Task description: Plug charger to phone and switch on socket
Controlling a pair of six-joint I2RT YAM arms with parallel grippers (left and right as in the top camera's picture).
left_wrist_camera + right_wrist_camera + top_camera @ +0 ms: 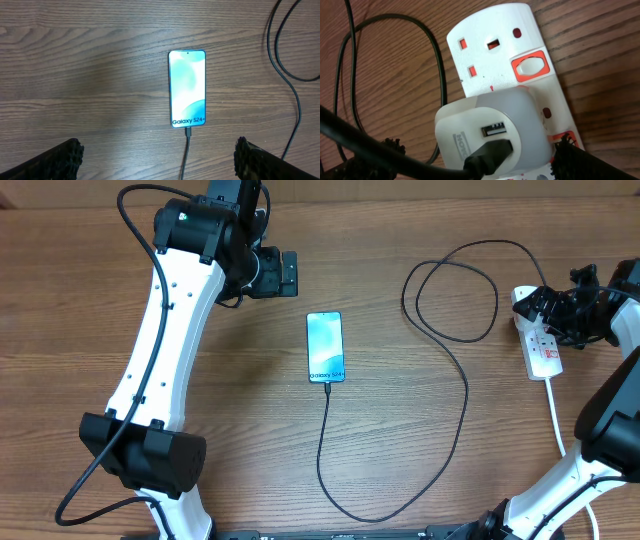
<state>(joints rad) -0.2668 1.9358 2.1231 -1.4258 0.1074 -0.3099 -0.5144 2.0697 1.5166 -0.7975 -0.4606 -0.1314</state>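
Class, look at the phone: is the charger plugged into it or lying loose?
Plugged in. The charger connector sits in the phone's bottom edge, just below the Galaxy text, cable trailing away.

Lighting: bright, even; soft shadows; faint sheen on table [100, 65]; phone [187, 90] screen washed out; wrist-view corners blurred

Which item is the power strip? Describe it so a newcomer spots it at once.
Go to the right edge of the wooden table, beneath the right gripper. The power strip lies there: white, with red-rimmed switches and a thick white lead, unlike the thin black cable looping beside it.
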